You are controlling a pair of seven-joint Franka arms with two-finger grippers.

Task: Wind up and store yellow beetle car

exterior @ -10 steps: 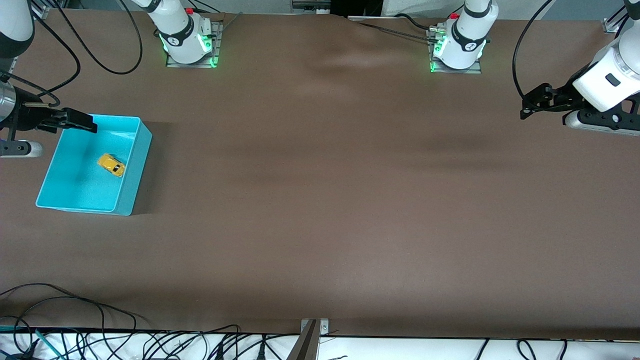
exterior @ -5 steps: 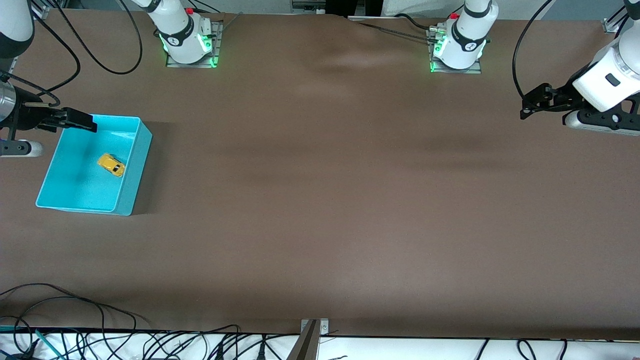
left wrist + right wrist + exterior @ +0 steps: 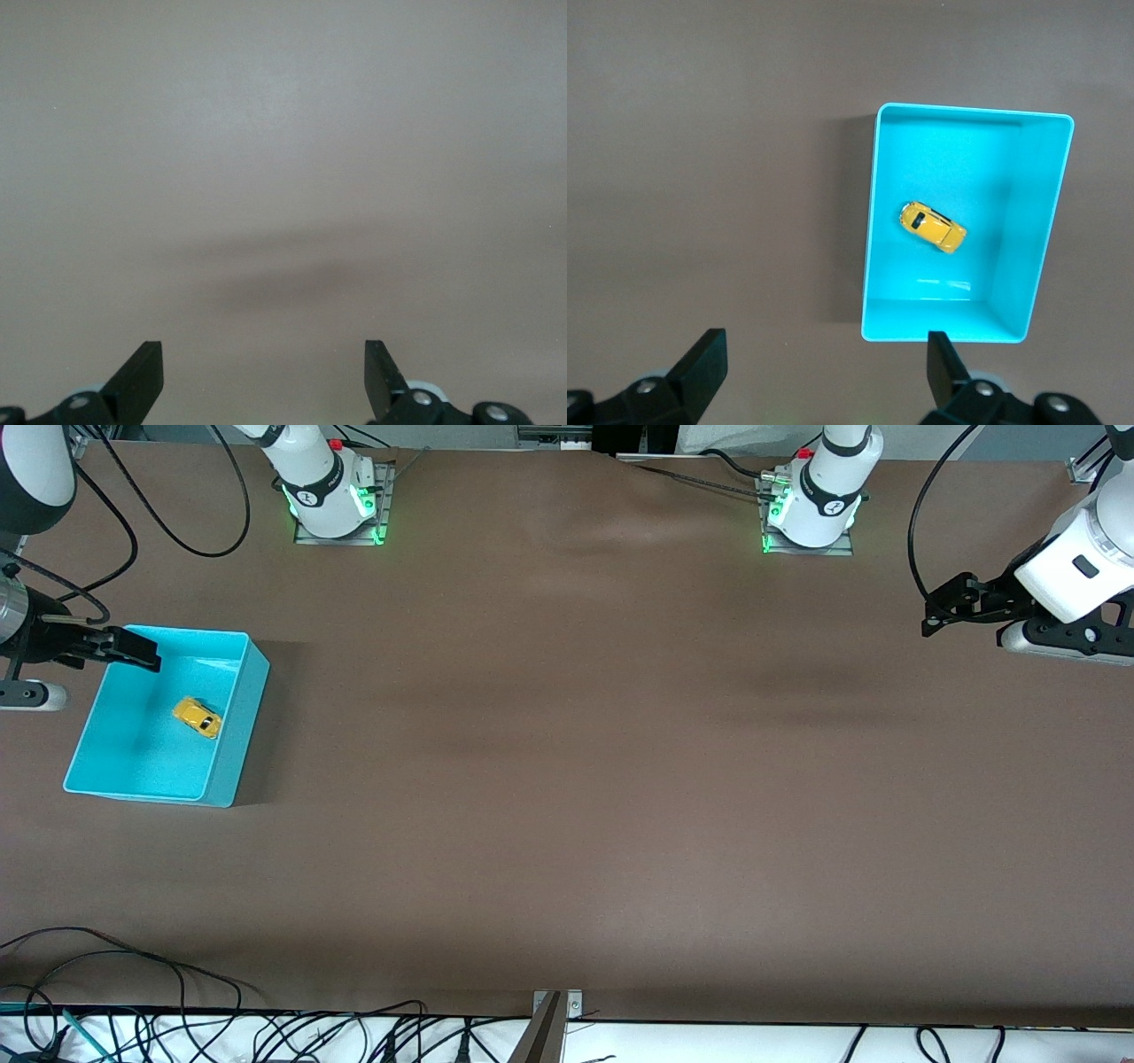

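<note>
The yellow beetle car lies in the turquoise bin at my right arm's end of the table, my empty right gripper spread wide above the bin's rim, while my left gripper waits, fingers apart, over bare tabletop.

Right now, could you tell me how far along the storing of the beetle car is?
Storing looks done: the yellow beetle car lies in the turquoise bin. Nothing is in hand: the right pincer hangs open above the bin's corner, and the left pincer waits open at its end. Winding can't be confirmed.
</note>
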